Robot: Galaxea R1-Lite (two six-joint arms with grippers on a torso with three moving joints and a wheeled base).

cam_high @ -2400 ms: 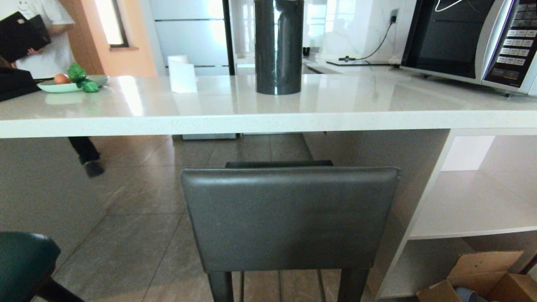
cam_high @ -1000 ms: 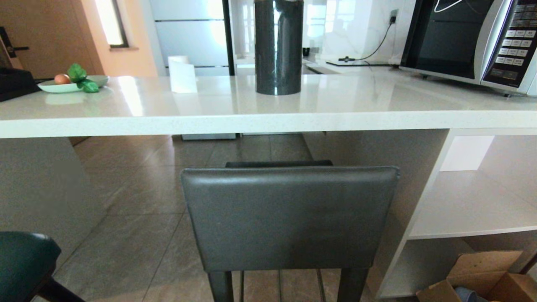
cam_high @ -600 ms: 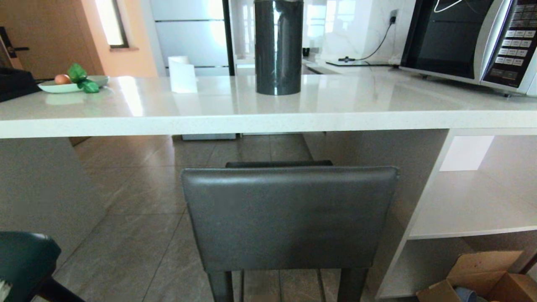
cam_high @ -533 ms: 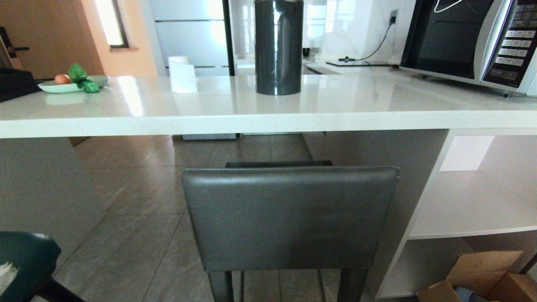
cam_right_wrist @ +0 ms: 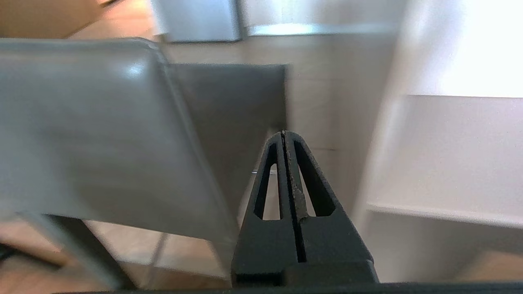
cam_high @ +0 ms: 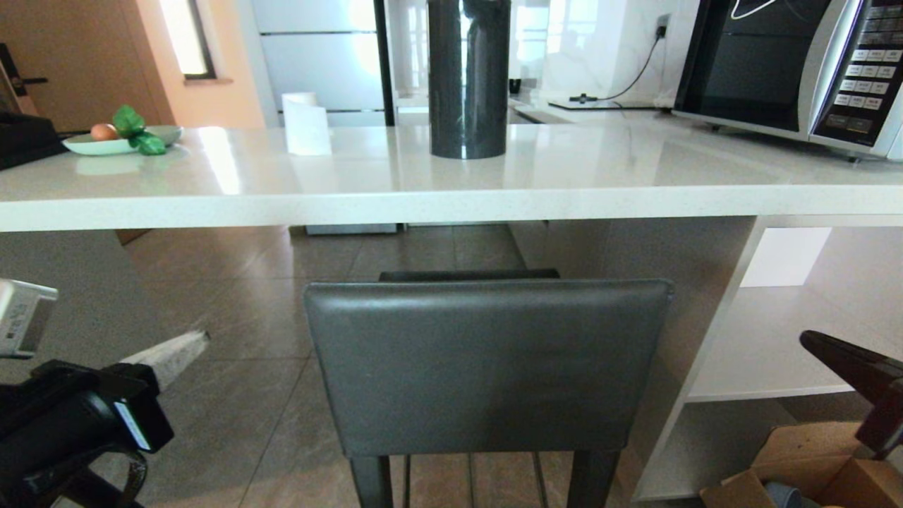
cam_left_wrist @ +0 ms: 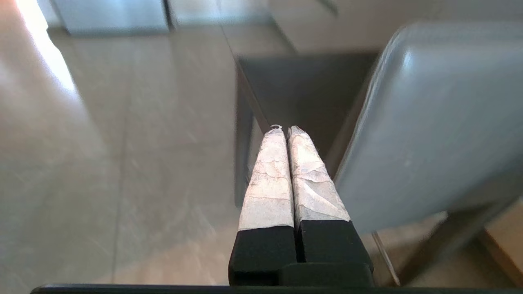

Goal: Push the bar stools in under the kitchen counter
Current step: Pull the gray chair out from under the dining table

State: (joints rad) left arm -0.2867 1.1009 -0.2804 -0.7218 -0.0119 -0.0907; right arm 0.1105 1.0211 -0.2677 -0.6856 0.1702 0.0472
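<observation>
A boxy dark grey bar stool (cam_high: 487,367) stands before me, its back toward me, in front of the white kitchen counter (cam_high: 451,194). My left gripper (cam_high: 201,339) hangs left of the stool back, apart from it, its white-wrapped fingers shut on nothing. In the left wrist view that gripper (cam_left_wrist: 284,128) points past the stool back (cam_left_wrist: 429,122) toward the seat. My right gripper (cam_high: 808,340) enters at the right edge. In the right wrist view it (cam_right_wrist: 283,132) is shut and empty, between the stool back (cam_right_wrist: 90,122) and the white shelves (cam_right_wrist: 449,151).
The counter carries a dark cylinder (cam_high: 467,77), a microwave (cam_high: 790,63), a white paper roll (cam_high: 305,123) and a plate of fruit (cam_high: 120,141). Open white shelves (cam_high: 790,339) stand on the right, with cardboard boxes (cam_high: 804,466) below. Tiled floor (cam_high: 233,395) lies left of the stool.
Both arms have come up into the head view, left at the lower left, right at the right edge. A person behind the counter has left. The grey stool has not moved.
</observation>
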